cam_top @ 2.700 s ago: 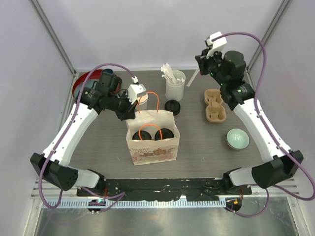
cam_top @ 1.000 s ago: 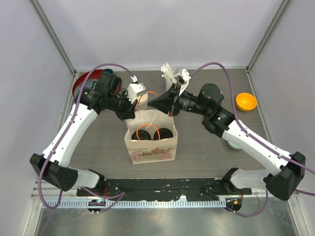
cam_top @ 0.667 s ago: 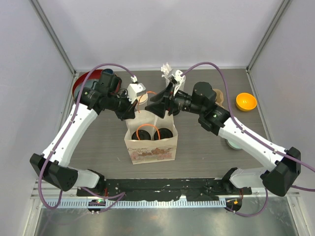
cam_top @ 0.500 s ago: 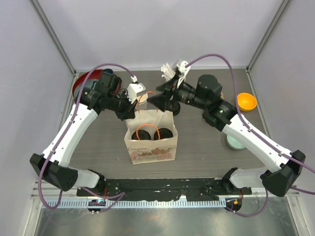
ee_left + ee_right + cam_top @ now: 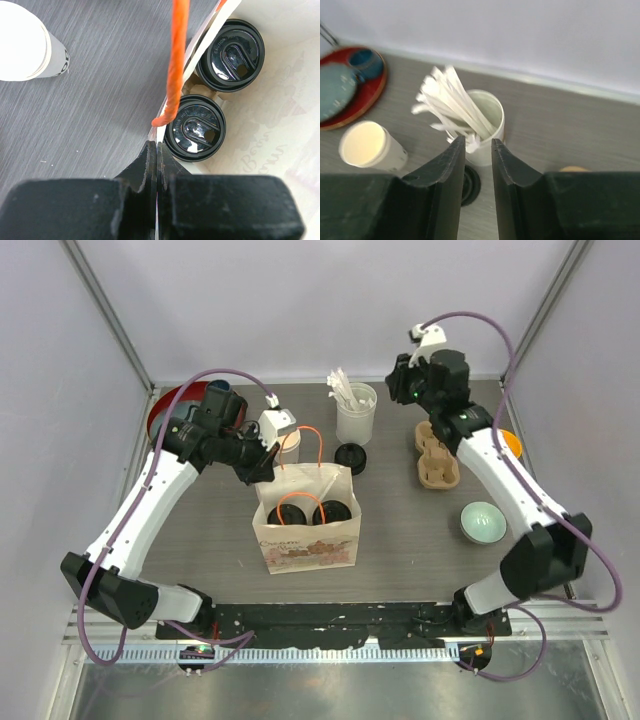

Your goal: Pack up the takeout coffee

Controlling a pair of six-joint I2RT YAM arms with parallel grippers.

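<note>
Right claw (image 5: 477,145) pulls back from bag (image 5: 308,545)
Jaws slightly parted, empty; left claw (image 5: 156,150) pinches the rim; two lidded cups (image 5: 196,134) sit inside.

Two lidded cups (image 5: 291,512) in bag (image 5: 310,546), loose lid (image 5: 350,457)

**A robot test cell in a lab, set out like a coffee counter.**

I work inside a bare booth. There are plain pale walls (image 5: 300,300) around me, metal frame posts (image 5: 107,312) slanting up the upper corners of the top view, and a grey wood-grain table (image 5: 200,540). My left arm (image 5: 150,500) and right arm (image 5: 510,480) are bolted to a black rail (image 5: 330,620) along the bottom edge, with purple cables (image 5: 236,371) looping off them. The café things are a few props: a paper bag (image 5: 310,545) holding lidded cups (image 5: 335,512) at centre, and a pulp carrier (image 5: 437,455) and a pot of sticks (image 5: 355,415) toward the upper right.
</note>
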